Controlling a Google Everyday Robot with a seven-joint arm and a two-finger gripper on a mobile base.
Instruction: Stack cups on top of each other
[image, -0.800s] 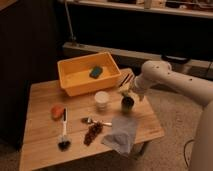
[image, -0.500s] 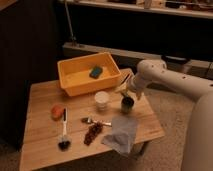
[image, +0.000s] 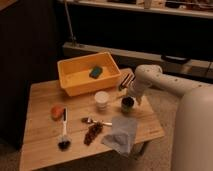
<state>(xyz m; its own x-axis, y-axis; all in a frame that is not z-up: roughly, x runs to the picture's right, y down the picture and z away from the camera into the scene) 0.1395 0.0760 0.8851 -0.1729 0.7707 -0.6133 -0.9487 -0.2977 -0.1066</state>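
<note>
The dark green-black cup (image: 127, 103) stands upright on the wooden table (image: 45, 95), right of centre. The white ribbed cup (image: 102, 100) stands upright just left of it, a small gap apart. My gripper (image: 126, 85) hangs from the white arm (image: 165, 85) that reaches in from the right. It sits directly above and behind the dark cup, very close to its rim. Whether it touches the cup does not show.
A yellow tub (image: 87, 75) with a green sponge (image: 96, 72) stands at the back of the table. In front lie a grey cloth (image: 120, 134), a spoon (image: 95, 121), a brown pile of bits (image: 92, 133), a black brush (image: 64, 132) and an orange object (image: 57, 111).
The arm has moved down and stays over the dark cup. Both cups stand where they were.
</note>
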